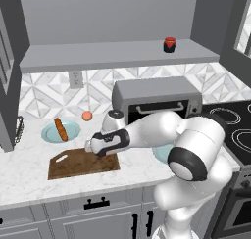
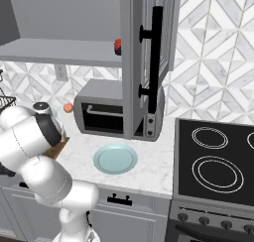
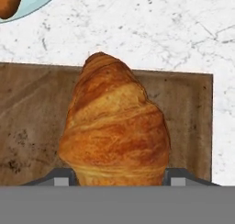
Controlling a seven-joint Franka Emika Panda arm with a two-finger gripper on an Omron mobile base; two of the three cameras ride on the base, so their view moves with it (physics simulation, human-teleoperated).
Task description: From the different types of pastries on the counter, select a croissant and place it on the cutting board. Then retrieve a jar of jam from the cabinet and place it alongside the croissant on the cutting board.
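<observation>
Croissant [image 3: 114, 126] sits clamped between the fingertips of the end effector [image 3: 119, 176], hanging over the cutting board [image 3: 32, 122], with the board's far edge and the white bench [image 3: 151, 30] beyond it; whether the pastry's underside already touches the wood cannot be told. In the left base view the end effector [image 1: 94, 147] is low over the right part of the cutting board [image 1: 73, 165], near its far edge. The main risk, as I judge it, is the release: the croissant is rounded and tapered, so letting go while it hangs above the wood could make it roll or tip off the board's far or right edge onto the bench. Opening the fingers unevenly could also drag it sideways. Later, reaching for the jar of jam [image 1: 169, 44] on the cabinet [image 1: 117, 54] shelf, the arm could knock the toaster oven [image 1: 157, 101] below it. By count: one croissant, one long thin pastry [image 1: 60, 129] on a teal plate [image 1: 49, 133] to the left, one small orange ball [image 1: 87, 115], one cutting board, one jar, one toaster oven, and a second teal plate [image 2: 115, 159], bare, on the right by the stove [image 2: 218, 161].
</observation>
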